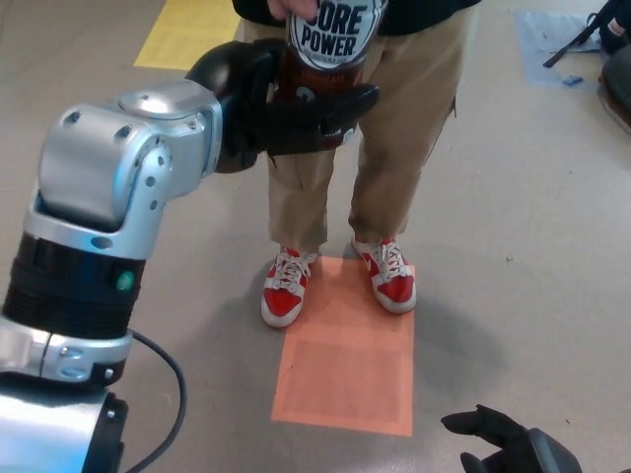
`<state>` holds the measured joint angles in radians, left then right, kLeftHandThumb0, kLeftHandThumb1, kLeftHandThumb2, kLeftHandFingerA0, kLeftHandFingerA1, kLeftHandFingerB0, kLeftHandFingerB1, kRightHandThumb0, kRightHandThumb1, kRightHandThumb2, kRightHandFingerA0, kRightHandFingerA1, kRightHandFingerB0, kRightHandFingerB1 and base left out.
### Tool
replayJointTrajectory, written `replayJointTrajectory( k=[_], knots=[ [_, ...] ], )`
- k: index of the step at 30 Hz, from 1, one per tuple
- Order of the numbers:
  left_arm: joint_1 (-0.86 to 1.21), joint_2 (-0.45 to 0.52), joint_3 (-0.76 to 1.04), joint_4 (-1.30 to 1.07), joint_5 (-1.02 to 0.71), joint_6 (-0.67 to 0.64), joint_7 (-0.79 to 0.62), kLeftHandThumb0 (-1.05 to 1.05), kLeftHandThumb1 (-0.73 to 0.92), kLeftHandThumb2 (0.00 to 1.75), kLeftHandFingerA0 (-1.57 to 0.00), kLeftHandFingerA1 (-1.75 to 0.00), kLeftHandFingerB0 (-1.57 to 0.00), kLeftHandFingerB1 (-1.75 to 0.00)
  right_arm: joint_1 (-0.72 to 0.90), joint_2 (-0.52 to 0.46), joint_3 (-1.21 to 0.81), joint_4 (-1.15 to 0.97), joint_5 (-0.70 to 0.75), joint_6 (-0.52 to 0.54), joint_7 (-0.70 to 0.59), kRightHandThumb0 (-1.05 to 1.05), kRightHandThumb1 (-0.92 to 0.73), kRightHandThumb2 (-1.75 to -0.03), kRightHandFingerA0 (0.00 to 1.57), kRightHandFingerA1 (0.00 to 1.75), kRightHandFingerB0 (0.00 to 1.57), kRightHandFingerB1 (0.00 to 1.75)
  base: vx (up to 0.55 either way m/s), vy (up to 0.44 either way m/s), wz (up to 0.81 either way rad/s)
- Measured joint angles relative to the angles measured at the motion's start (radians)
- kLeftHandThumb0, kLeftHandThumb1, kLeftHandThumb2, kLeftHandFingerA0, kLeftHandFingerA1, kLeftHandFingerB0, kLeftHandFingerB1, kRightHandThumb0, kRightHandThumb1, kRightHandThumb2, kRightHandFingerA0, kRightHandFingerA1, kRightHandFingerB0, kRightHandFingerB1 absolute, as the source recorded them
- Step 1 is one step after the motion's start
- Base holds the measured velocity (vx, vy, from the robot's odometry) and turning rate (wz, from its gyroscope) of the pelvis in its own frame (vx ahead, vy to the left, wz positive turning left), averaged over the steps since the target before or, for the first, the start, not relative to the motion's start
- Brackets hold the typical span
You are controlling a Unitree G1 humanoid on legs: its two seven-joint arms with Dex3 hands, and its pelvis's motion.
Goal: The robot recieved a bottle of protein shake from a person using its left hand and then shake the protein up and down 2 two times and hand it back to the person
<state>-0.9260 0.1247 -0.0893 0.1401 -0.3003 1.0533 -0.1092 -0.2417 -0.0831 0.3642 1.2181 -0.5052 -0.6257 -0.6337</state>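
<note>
The left hand has its fingers open around the lower body of the protein shake bottle, which stands upright. A person's hand seems to grip its top. The right hand hangs low and well away, fingers apart.

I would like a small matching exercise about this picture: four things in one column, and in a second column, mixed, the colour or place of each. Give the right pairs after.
Things:
1. protein shake bottle
2. shoes
3. orange floor patch
4. right hand

Descriptions:
A. low in the bottom corner, holding nothing
B. red and white
C. between the fingers of the left hand
D. under the person's feet

Pairs: 1-C, 2-B, 3-D, 4-A
</note>
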Motion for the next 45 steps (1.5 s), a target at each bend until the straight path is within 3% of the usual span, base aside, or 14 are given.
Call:
replayJointTrajectory(
  k=[1, 3, 4, 6, 7, 9, 10, 11, 14, 22, 31, 39, 41, 45],
  knots=[
    [0.001, 0.0, -0.003, 0.01, 0.008, -0.015, 0.001, -0.72, 0.41, 0.74, 0.0, 0.0, 0.0, 0.0, 0.0, 0.001, 0.0, 0.0, 0.0, 0.0, 0.0, -0.22, -0.78, -0.68, 0.96, 0.57, 0.67, 0.51, 0.0, 0.0, 0.0],
    [0.006, 0.0, -0.008, 0.028, 0.024, -0.049, 0.004, -0.73, 0.51, 0.56, 0.0, 0.0, 0.0, 0.0, 0.0, 0.002, -0.001, 0.0, 0.0, 0.0, 0.003, -0.23, -0.78, -0.68, 0.97, 0.59, 0.67, 0.52, 0.0, 0.0, 0.0],
    [0.009, 0.0, -0.009, 0.033, 0.028, -0.062, 0.006, -0.73, 0.44, 0.8, 0.0, -0.03, 0.0, 0.0, 0.0, 0.002, -0.002, 0.0, 0.001, -0.001, 0.005, -0.23, -0.78, -0.69, 0.96, 0.59, 0.67, 0.52, 0.0, 0.0, 0.0],
    [0.014, -0.002, -0.011, 0.041, 0.042, -0.093, 0.013, -0.73, 0.48, 0.83, 0.0, -0.08, 0.0, -0.06, 0.0, 0.002, -0.004, 0.0, 0.001, -0.001, 0.008, -0.21, -0.77, -0.69, 0.97, 0.59, 0.68, 0.52, 0.0, 0.0, 0.0],
    [0.017, -0.003, -0.012, 0.042, 0.048, -0.109, 0.017, -0.55, 0.66, 0.87, -0.44, -0.54, -0.05, -0.24, 0.0, 0.002, -0.005, 0.0, 0.001, -0.001, 0.009, -0.19, -0.76, -0.7, 0.98, 0.61, 0.68, 0.53, 0.0, 0.0, 0.0],
    [0.027, -0.006, -0.021, 0.035, 0.061, -0.139, 0.028, -0.34, 0.86, 0.67, -0.52, -0.42, -0.17, -0.28, 0.0, 0.003, -0.006, 0.0, 0.001, -0.001, 0.011, -0.21, -0.78, -0.7, 0.97, 0.6, 0.67, 0.53, 0.0, 0.0, 0.0],
    [0.032, -0.008, -0.023, 0.032, 0.065, -0.152, 0.033, -0.27, 0.9, 0.69, -0.92, -0.57, -0.32, -0.33, 0.0, 0.003, -0.006, 0.0, 0.001, -0.001, 0.011, -0.21, -0.78, -0.7, 0.96, 0.6, 0.67, 0.52, 0.0, 0.0, 0.0],
    [0.038, -0.012, -0.025, 0.03, 0.07, -0.168, 0.038, -0.16, 0.84, 0.67, -1.33, -0.83, -0.72, -0.46, 0.0, 0.003, -0.006, 0.0, 0.001, -0.001, 0.012, -0.21, -0.78, -0.69, 0.97, 0.6, 0.67, 0.52, 0.0, 0.0, 0.0],
    [0.056, -0.019, -0.029, 0.022, 0.087, -0.218, 0.054, -0.14, 0.8, 0.7, -1.21, -1.07, -0.9, -0.66, 0.0, 0.004, -0.007, 0.0, 0.001, -0.001, 0.016, -0.22, -0.79, -0.69, 0.97, 0.6, 0.68, 0.52, 0.0, 0.0, 0.0],
    [0.101, -0.02, -0.054, 0.002, 0.141, -0.34, 0.093, -0.17, 0.79, 0.7, -1.07, -1.29, -0.76, -1.08, 0.0, 0.005, -0.016, 0.0, 0.001, -0.001, 0.027, -0.23, -0.78, -0.69, 0.98, 0.6, 0.67, 0.51, 0.0, 0.0, 0.0],
    [0.181, -0.02, -0.082, -0.017, 0.198, -0.478, 0.112, -0.15, 0.8, 0.72, -1.0, -1.23, -0.72, -1.14, -0.004, 0.006, -0.04, 0.0, 0.006, -0.002, 0.059, -0.25, -0.81, -0.68, 0.97, 0.6, 0.67, 0.51, 0.0, 0.0, 0.0],
    [0.377, -0.049, -0.102, -0.049, 0.223, -0.579, 0.109, -0.2, 0.83, 0.69, -1.05, -1.36, -0.68, -1.15, -0.01, 0.007, -0.069, -0.002, 0.023, -0.011, 0.096, -0.23, -0.81, -0.7, 0.97, 0.62, 0.65, 0.53, 0.0, 0.0, 0.0],
    [0.428, -0.059, -0.105, -0.049, 0.222, -0.585, 0.105, -0.2, 0.86, 0.72, -0.88, -1.57, -0.61, -1.18, -0.01, 0.007, -0.071, -0.002, 0.025, -0.013, 0.102, -0.24, -0.8, -0.7, 0.98, 0.63, 0.66, 0.53, 0.0, 0.0, 0.0],
    [0.521, -0.09, -0.086, -0.049, 0.211, -0.593, 0.085, -0.19, 0.84, 0.73, -0.87, -1.56, -0.66, -1.15, -0.011, 0.007, -0.076, -0.002, 0.028, -0.019, 0.109, -0.22, -0.77, -0.71, 0.98, 0.63, 0.67, 0.54, 0.0, 0.0, 0.0]
  ],
)
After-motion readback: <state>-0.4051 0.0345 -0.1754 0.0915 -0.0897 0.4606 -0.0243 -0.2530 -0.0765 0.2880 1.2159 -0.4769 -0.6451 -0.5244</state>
